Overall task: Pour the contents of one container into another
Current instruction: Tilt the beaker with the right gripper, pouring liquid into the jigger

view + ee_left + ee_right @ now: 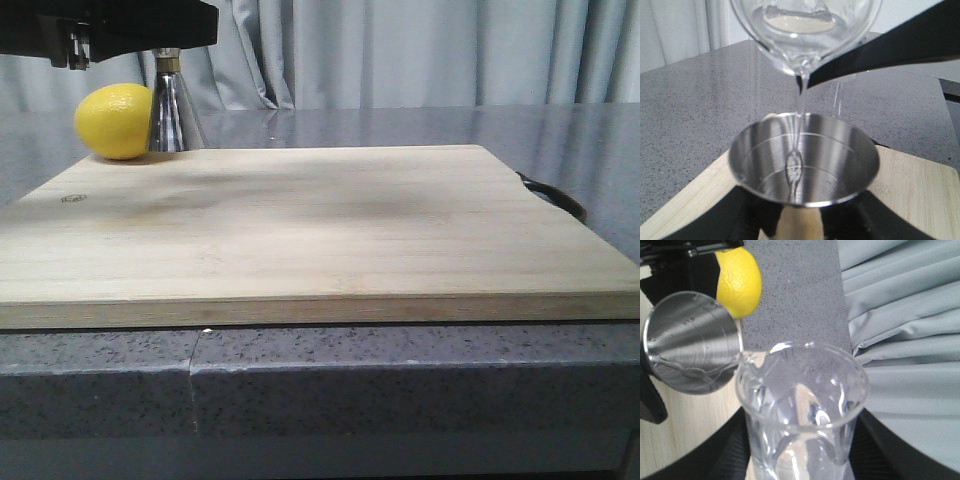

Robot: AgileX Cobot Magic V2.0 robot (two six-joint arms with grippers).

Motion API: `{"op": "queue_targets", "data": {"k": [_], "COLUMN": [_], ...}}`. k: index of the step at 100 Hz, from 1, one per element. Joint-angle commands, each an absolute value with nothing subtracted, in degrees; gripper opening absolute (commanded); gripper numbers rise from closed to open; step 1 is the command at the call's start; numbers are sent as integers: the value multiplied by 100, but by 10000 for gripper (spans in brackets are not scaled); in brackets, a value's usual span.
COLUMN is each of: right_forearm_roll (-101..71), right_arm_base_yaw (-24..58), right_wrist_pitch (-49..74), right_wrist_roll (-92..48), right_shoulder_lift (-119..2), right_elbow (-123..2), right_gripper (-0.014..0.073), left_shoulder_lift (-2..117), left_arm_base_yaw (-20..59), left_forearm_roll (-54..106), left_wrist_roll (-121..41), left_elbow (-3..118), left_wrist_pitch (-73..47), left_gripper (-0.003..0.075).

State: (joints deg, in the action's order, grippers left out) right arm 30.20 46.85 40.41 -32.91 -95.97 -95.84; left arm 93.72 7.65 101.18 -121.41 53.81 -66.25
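Right hand [800, 460] grips beaker [802, 405] | left hand [800, 220] grips jigger [802, 160] | fingertips hidden

The robot's visible parts are mostly matt black. In the front view, the left hand [110, 30] shows as a flat, angular black housing with a small silvery metal fitting, perhaps a bracket, at its underside. Both wrist views show broad, smooth black fingers [890, 47], curved at their bases [900, 450].
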Motion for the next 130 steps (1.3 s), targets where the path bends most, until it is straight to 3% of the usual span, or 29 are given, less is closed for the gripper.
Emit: {"op": "queue_targets", "data": {"k": [1,130], "right_forearm_roll": [3249,3584], "right_arm_base_yaw": [4689,4811], "right_wrist_pitch": [3661,3453], "right_wrist_roll": [-3400,-4191], "right_shoulder_lift": [-9335,-9357], "right_elbow": [-9791,-9791], "right_gripper": [324,324], "left_shoulder_lift": [9130,9130], "left_arm_base_yaw": [815,815], "left_forearm_roll": [10678,10678], "left_wrist_roll": [-12103,-12103], "left_elbow": [5562,5562], "left_wrist_pitch": [-7137,-7137], "left_gripper": [239,239]}}
